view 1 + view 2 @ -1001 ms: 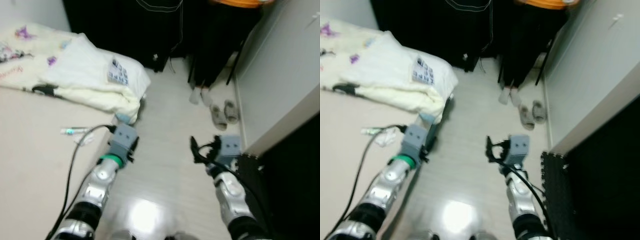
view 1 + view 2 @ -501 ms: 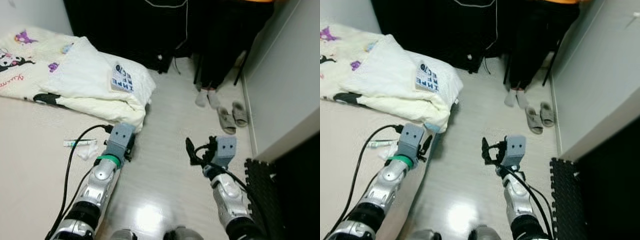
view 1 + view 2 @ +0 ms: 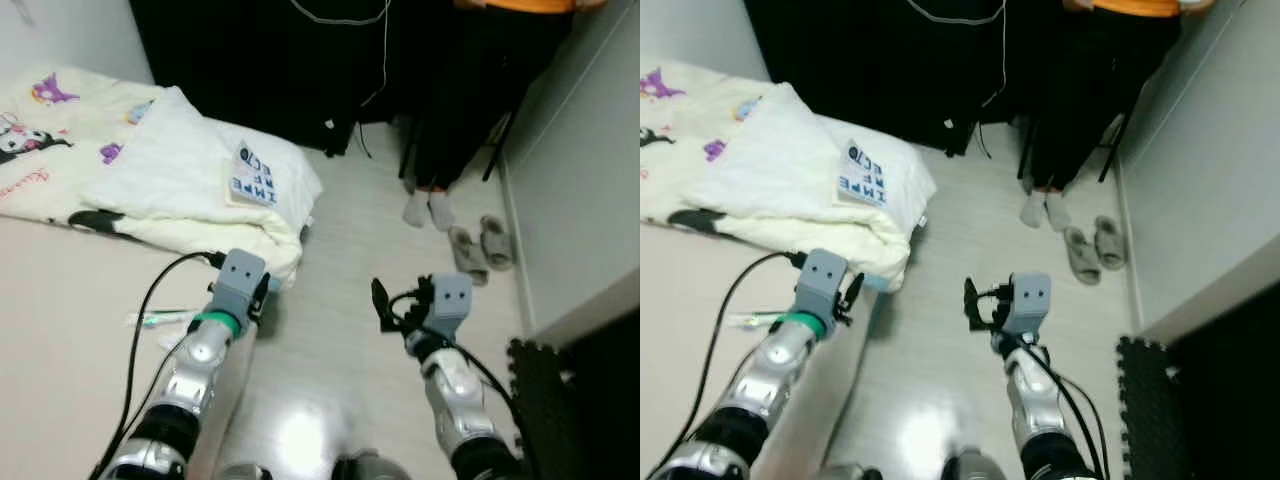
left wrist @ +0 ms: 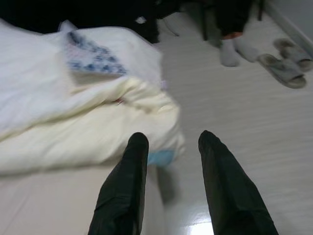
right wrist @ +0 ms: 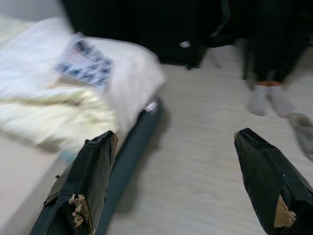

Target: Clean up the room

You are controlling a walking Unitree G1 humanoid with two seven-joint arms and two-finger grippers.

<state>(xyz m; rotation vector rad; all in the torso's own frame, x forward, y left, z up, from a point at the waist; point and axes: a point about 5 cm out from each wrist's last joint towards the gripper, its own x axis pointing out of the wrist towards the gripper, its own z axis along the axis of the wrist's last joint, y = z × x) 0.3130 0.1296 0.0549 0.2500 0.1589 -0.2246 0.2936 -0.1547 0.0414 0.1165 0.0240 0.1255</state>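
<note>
My view has swung toward the bed (image 3: 60, 300) over the last second (camera, not objects), putting the crumpled quilt (image 3: 200, 215) just ahead of my left gripper (image 4: 168, 147), fingers parted and empty, right gripper (image 5: 176, 161) wide over floor.

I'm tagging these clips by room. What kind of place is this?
Most likely a bedroom: a low mattress with a rumpled cream blanket lies beside pale floorboards, and grey slippers sit near a person's socked feet.

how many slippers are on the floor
2. A grey pair lies side by side on the floor by the right-hand wall: one slipper beside the person's socked feet, the other slipper closer to the wall. More may be hidden in the dark area behind.
</note>
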